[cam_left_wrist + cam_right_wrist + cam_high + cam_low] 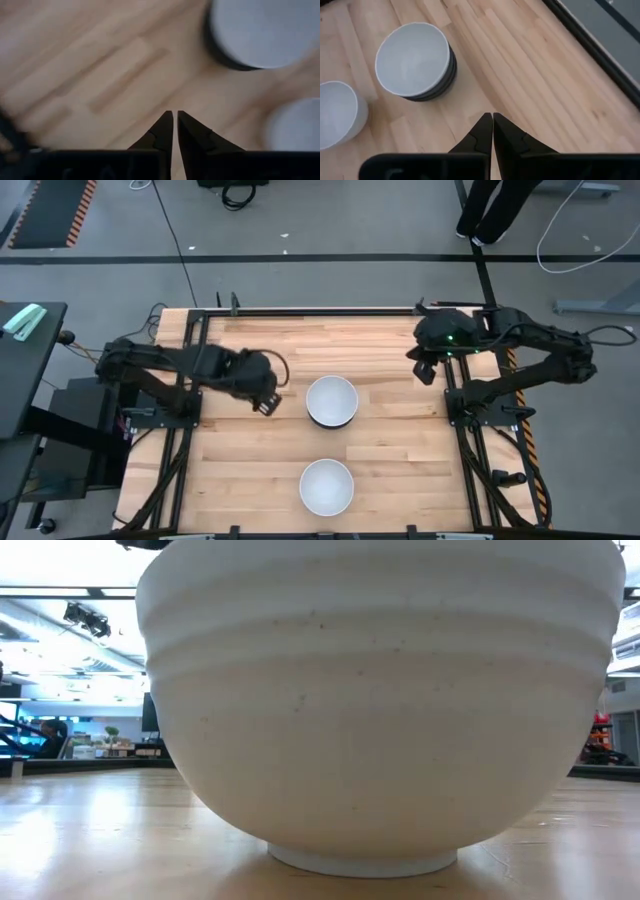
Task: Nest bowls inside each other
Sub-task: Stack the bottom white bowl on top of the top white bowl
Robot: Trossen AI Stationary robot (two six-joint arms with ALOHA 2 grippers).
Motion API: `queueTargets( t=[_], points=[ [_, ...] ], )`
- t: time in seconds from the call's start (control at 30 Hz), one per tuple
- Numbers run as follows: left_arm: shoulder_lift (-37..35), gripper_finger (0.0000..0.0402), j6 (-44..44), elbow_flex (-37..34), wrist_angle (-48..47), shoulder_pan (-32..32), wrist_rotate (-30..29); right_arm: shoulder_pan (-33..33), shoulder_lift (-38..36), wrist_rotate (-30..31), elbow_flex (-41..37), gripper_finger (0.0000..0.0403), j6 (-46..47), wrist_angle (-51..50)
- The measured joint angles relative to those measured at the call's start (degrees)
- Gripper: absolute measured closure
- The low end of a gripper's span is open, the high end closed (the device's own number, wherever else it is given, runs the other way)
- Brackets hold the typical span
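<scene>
A stack of nested bowls [331,401] stands on its base at the table's middle: a white bowl on top, black bowls beneath it [417,61] [260,32]. A single white bowl [326,486] stands on its foot near the table's near edge [337,114] [295,125] and fills the low view [380,700]. My left gripper [265,406] [175,116] is shut, hovering left of the stack. My right gripper [427,370] [492,117] is shut, above the table's right side, right of the stack.
The wooden table [240,470] has bare board left and right of the bowls. Black frame rails run along its left and right edges [470,460]. A person's legs [495,210] stand on the floor beyond the far edge.
</scene>
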Motion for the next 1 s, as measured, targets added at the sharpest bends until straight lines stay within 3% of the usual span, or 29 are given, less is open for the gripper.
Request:
queueTargets(
  t=[0.2, 0.4, 0.53, 0.83, 1.0],
  points=[
    [3.6, 0.0351, -4.4, 0.0, 11.3, -5.5, 1.9, 0.0, -4.8, -0.1, -7.8, 0.0380, 3.4, 3.3],
    [9.7, 0.0334, -4.5, 0.0, 18.3, -8.1, 13.0, 0.0, -5.4, -0.2, -12.7, 0.0380, 4.6, 3.6],
    [12.9, 0.0325, -5.5, 0.0, 18.8, -8.8, 16.5, 0.0, -5.2, -0.8, -13.8, 0.0380, 5.1, 3.6],
    [15.7, 0.0312, -2.2, 0.0, 25.2, -10.6, 18.8, 1.3, -5.2, -0.8, -14.0, 0.0380, 10.3, 3.8],
    [16.2, 0.0311, -1.3, 0.0, 28.0, -11.2, 16.6, 4.5, -5.2, -0.6, -14.0, 0.0380, 12.9, 4.0]
  ],
)
